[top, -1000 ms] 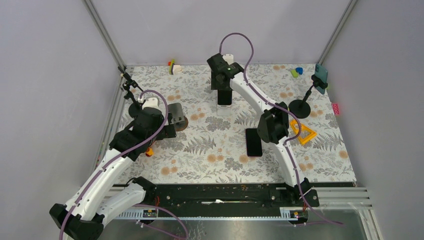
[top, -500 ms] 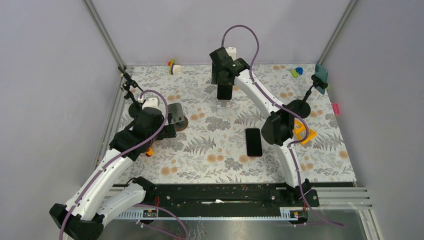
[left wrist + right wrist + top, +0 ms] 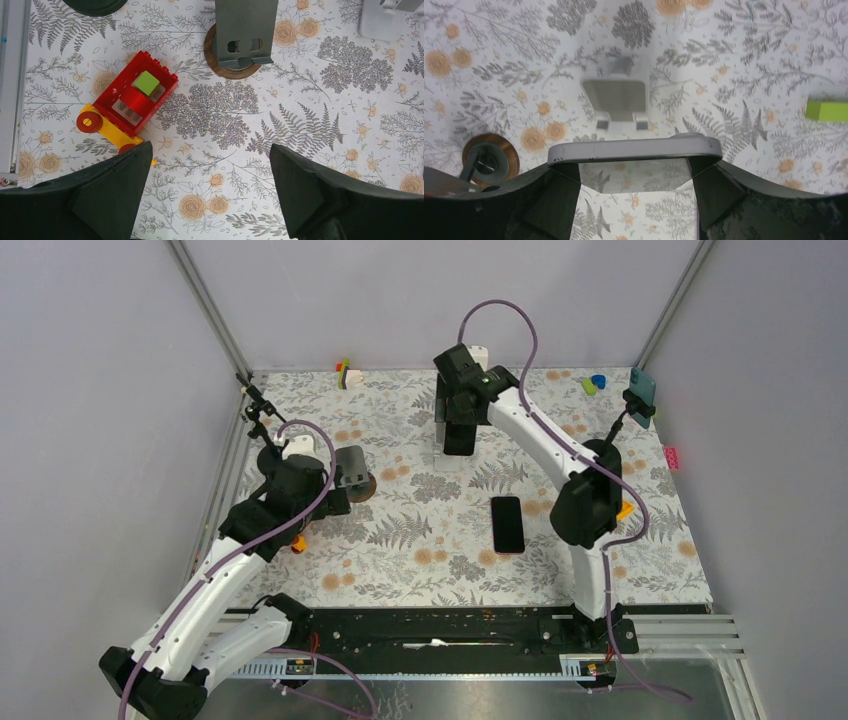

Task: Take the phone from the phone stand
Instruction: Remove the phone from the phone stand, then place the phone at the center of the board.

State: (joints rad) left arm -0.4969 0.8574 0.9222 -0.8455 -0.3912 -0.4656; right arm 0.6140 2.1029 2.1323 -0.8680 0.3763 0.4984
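Two grippers inspected. My right gripper [image 3: 634,175] is clamped on the sides of the silver-edged, dark-screened phone [image 3: 634,149], which hangs above the small white plastic phone stand [image 3: 616,97], clear of its empty cradle. My left gripper [image 3: 209,165] stands wide open over the floral-printed mat [image 3: 300,75], grasping nothing.

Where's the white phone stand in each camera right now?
Top external: white phone stand centre-back, just below the right gripper.
Left wrist: top-right corner, cut off.
Right wrist: upper centre, beyond the phone.
Shared landmark: grey stand on wooden disc.
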